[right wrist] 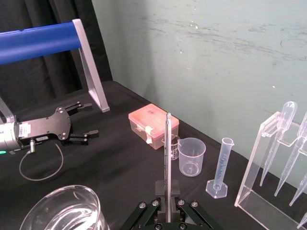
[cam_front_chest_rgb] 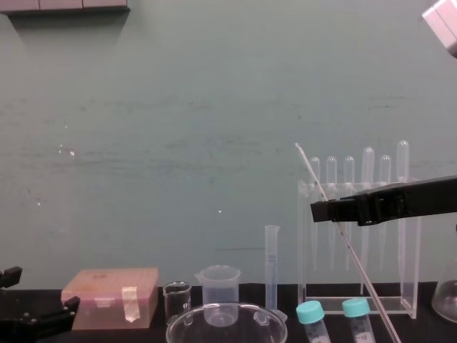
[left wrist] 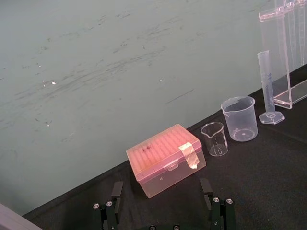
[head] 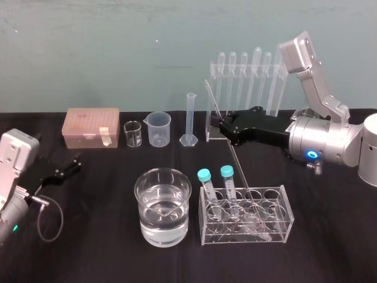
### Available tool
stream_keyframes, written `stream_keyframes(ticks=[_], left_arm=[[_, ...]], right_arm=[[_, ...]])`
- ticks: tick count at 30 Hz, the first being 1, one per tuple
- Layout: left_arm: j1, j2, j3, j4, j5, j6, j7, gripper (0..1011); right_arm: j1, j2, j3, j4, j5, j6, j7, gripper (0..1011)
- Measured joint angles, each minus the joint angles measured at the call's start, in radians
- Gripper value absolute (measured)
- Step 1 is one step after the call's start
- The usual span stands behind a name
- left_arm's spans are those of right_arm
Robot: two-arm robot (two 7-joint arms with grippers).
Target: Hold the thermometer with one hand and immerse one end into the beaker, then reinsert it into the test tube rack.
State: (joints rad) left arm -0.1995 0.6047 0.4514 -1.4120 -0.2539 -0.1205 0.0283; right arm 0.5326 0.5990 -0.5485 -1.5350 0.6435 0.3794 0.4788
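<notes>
- Head view is showing the black counter (head: 106,253) running off past every edge but the top.
- The right gripper (head: 224,125) is reaching in from the right above the counter's middle, with its arm cut off at the frame. Its jaws are pinching shut on the thermometer (right wrist: 168,158).
- The left gripper (head: 74,165) is resting at the counter's left edge, jaws spread wide and holding nothing.
- The test tube rack (right wrist: 250,165) is standing at the back with pipettes (head: 256,65) hanging in a row. The right gripper is covering its lower part in the head view.
- A low tube holder (head: 277,227) is sitting near the front, carrying two teal-capped tubes (head: 227,172).
- The beaker (head: 147,203) is sitting just left of that holder, roughly half full of water (head: 164,224). The chest view is cutting it off below the rim.
- The thermometer is slanting, and the jaws are gripping it in its upper part. Its top is sticking up in front of the test tube rack. Its lower end is dropping into the low tube holder, where the tip is getting lost among clear walls. It is staying apart from the beaker.
</notes>
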Motion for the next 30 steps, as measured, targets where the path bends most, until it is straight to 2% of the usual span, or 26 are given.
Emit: stream_keyframes(ticks=[5,12,15,19,26,30], left_arm=[[0.000,0.000,0.000,0.000,0.000,0.000,0.000,1008],[0.000,0.000,0.000,0.000,0.000,0.000,0.000,1008],[0.000,0.000,0.000,0.000,0.000,0.000,0.000,1008],[0.000,0.000,0.000,0.000,0.000,0.000,0.000,1008],[0.000,0.000,0.000,0.000,0.000,0.000,0.000,1008],[0.000,0.000,0.000,0.000,0.000,0.000,0.000,1008]], right_arm=[[-0.024,-0.001,0.018,-0.017,0.014,-0.026,-0.007,56],[-0.094,0.008,0.062,-0.064,0.013,-0.153,-0.020,56],[-0.150,0.016,0.094,-0.092,0.009,-0.236,-0.018,56],[-0.206,0.019,0.128,-0.106,0.014,-0.309,-0.007,56],[-0.295,0.020,0.186,-0.120,0.032,-0.409,0.018,56],[-0.319,0.019,0.206,-0.126,0.032,-0.435,0.025,56]])
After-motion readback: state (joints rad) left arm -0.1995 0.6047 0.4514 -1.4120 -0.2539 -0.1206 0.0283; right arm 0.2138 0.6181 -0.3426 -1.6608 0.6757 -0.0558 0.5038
